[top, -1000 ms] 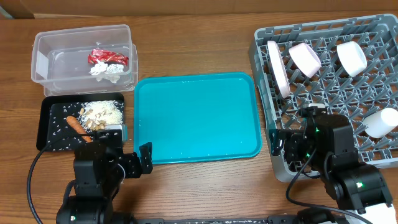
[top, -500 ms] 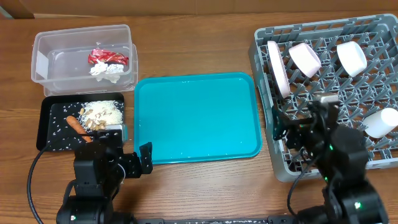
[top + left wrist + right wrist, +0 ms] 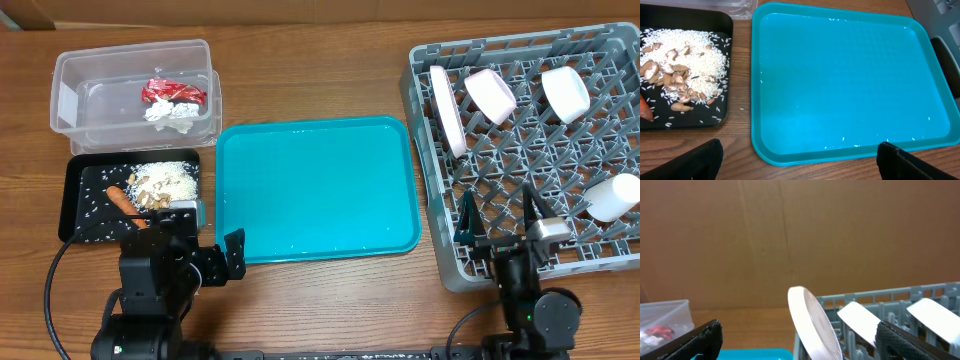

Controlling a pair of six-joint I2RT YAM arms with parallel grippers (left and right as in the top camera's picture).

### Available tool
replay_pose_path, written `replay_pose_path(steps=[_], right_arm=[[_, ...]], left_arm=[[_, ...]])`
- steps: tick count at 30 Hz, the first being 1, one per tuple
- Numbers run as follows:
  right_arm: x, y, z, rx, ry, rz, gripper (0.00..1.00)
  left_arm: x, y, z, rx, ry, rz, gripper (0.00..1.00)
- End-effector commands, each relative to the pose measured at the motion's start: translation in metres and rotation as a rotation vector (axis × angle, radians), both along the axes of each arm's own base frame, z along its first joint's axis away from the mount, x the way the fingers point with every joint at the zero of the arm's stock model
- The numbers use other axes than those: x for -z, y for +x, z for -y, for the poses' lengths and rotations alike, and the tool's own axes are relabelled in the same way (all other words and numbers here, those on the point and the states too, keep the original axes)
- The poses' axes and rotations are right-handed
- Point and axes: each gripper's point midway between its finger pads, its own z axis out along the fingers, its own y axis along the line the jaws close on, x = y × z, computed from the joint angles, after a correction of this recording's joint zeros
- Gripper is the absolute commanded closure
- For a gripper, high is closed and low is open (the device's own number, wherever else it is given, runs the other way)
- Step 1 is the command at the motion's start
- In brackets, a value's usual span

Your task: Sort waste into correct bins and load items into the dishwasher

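The grey dish rack [image 3: 590,250] at the right holds a white plate [image 3: 445,110], a pinkish bowl [image 3: 490,93], a small white bowl [image 3: 565,92] and a white cup [image 3: 612,197]. The clear tub [image 3: 75,70] holds the red wrapper [image 3: 172,92] and white tissue [image 3: 170,112]. The black tray [image 3: 80,225] holds rice scraps [image 3: 165,180] and the orange stick [image 3: 122,200]. My left gripper [image 3: 212,232] is open and empty at the teal tray's front left corner. My right gripper [image 3: 498,220] is open and empty over the rack's front edge. The chopsticks are out of view.
The teal tray [image 3: 315,190] lies mid-table with a few rice grains on it, filling the left wrist view [image 3: 840,80]. The right wrist view looks level across the rack at the plate [image 3: 812,325] and a brown board wall [image 3: 790,235] behind.
My right arm has risen a little, its gripper now open and tilted up over the rack's front rim. The left arm has not moved.
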Motion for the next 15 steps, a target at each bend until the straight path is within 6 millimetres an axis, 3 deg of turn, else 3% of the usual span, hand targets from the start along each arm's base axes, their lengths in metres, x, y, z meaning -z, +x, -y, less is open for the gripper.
replay_pose_path(steps=[1,7,15], right_arm=[[0.017,-0.001,0.008,0.035,0.001,0.000,0.00],[0.066,0.003,0.016,0.070,-0.009,-0.198,0.00],[0.065,0.003,0.015,0.064,-0.009,-0.194,0.00]], left_arm=[[0.003,-0.001,0.002,0.008,-0.010,-0.009,0.00],[0.003,-0.001,0.002,0.008,-0.010,-0.009,0.00],[0.003,-0.001,0.002,0.008,-0.010,-0.009,0.00]])
